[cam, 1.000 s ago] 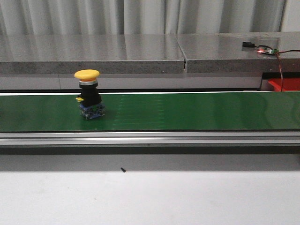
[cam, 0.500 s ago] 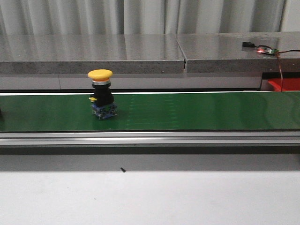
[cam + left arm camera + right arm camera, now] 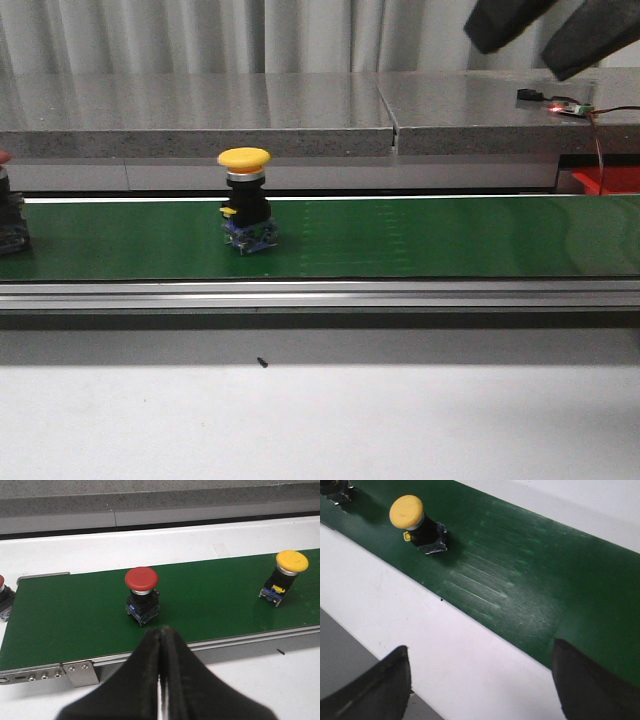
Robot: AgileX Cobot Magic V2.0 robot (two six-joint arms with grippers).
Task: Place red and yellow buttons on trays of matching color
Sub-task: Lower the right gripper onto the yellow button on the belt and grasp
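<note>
left jaws pressed together empty, right jaws spread wide high over belt, well right of yellow button (image 3: 245, 200); no writing legible.

It looked like a factory-style test cell or automation lab. A green conveyor belt (image 3: 420, 238) ran on an aluminium frame (image 3: 400, 294) across a white bench (image 3: 400, 420). Industrial push buttons (image 3: 245, 200) rode it. Behind stood grey stone-like slabs (image 3: 200, 115), corrugated panelling (image 3: 150, 35), and what seemed a small lit circuit board (image 3: 570, 108).
</note>
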